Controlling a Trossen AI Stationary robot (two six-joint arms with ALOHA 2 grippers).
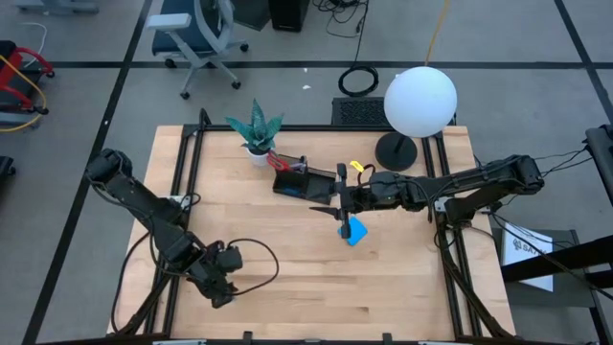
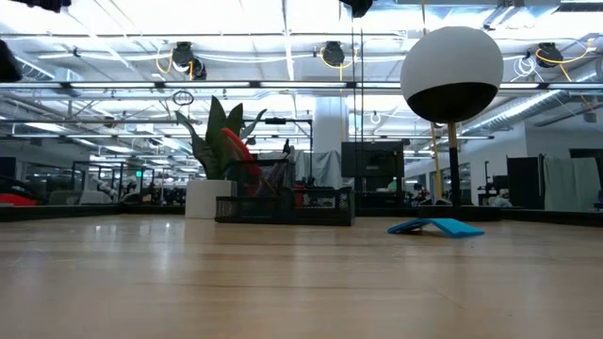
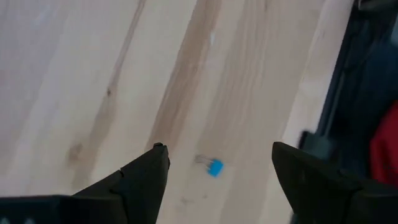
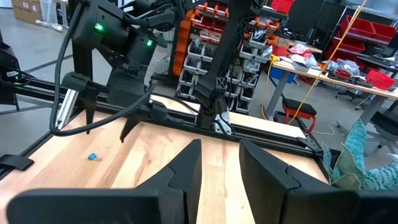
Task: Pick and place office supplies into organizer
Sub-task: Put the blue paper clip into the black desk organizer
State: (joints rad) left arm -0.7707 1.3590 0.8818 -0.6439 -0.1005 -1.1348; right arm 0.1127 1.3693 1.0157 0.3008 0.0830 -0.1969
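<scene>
Two pincers: left pincer [image 3: 214,163] open above tiny blue block [image 3: 215,167]; right pincer [image 4: 219,163] seemingly empty, part-open

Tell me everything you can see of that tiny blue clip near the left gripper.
The tiny blue clip is a small bright blue block with thin pale wire loops on one side, like a binder clip. It lies flat on the bare wooden table, near a table edge. It sits below the left gripper's open fingers, which do not touch it.

The organizer [image 1: 297,180] contents, except the red-handled scissors, are too small to tell apart.
</scene>
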